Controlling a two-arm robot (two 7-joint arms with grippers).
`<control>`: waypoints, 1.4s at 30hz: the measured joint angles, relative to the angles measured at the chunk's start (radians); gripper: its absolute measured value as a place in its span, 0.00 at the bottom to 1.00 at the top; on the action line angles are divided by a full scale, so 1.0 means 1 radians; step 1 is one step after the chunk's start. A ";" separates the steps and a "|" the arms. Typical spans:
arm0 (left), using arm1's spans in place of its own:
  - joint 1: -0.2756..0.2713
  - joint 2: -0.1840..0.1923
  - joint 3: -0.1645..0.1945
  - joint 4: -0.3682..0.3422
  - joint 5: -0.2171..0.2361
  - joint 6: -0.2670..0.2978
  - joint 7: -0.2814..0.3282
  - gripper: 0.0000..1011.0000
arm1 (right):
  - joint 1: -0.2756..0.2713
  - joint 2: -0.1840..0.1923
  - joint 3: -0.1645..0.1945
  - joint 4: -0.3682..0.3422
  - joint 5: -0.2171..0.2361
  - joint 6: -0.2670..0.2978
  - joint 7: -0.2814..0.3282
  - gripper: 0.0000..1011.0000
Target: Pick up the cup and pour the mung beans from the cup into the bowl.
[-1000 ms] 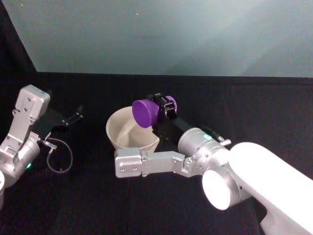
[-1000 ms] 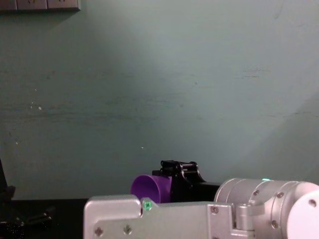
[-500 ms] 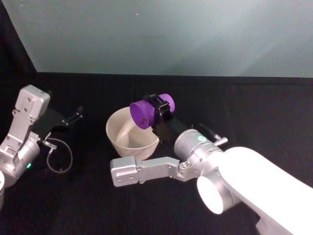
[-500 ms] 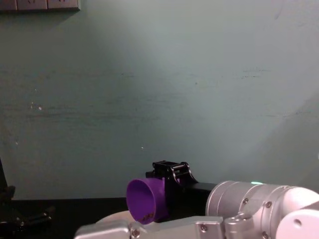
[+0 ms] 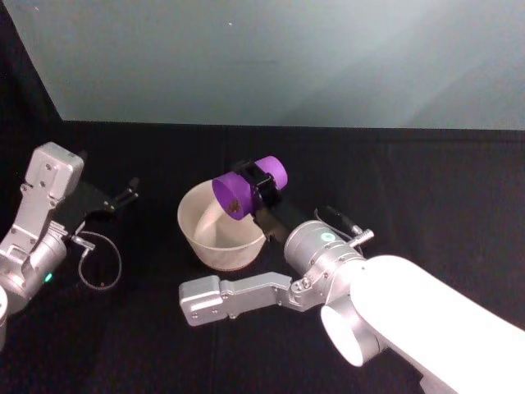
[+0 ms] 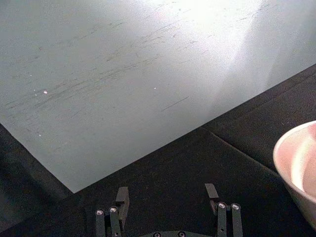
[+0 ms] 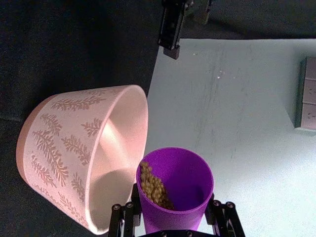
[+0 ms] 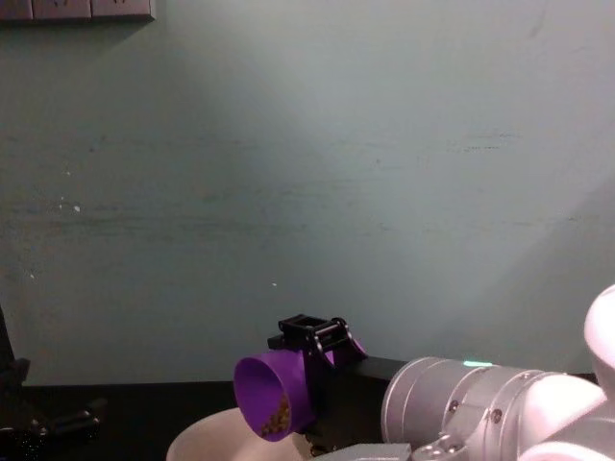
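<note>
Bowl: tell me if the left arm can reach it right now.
Probably yes: the left gripper, open, points toward the back wall, left of the bowl, whose left side looks free; the right gripper holds the cup tilted over the right rim.

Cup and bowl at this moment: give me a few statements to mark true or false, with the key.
1. The right gripper holds the cup tipped on its side over the bowl. True.
2. The cup is empty. False: mung beans lie inside, near its mouth.
3. The left gripper clamps the bowl's rim. False: it sits off to the bowl's left, jaws open, holding nothing.
4. The bowl stands upright on the black table. True.
</note>
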 joint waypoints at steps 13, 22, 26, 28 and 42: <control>0.000 0.000 0.000 0.000 0.000 0.000 0.000 0.99 | -0.010 -0.006 0.002 -0.001 -0.064 -0.008 0.014 0.71; 0.000 0.000 0.000 0.000 0.000 0.000 0.000 0.99 | -0.020 -0.011 0.013 -0.003 -0.091 -0.019 0.017 0.71; 0.000 0.000 0.000 0.000 0.000 0.000 0.000 0.99 | -0.024 -0.015 0.020 -0.003 -0.101 -0.025 0.017 0.71; 0.000 0.000 0.000 0.000 0.000 0.000 0.000 0.99 | -0.025 -0.017 0.022 -0.002 -0.105 -0.027 0.018 0.71; 0.000 0.000 0.000 0.000 0.000 0.000 0.000 0.99 | -0.031 -0.021 0.027 -0.003 -0.123 -0.035 0.026 0.71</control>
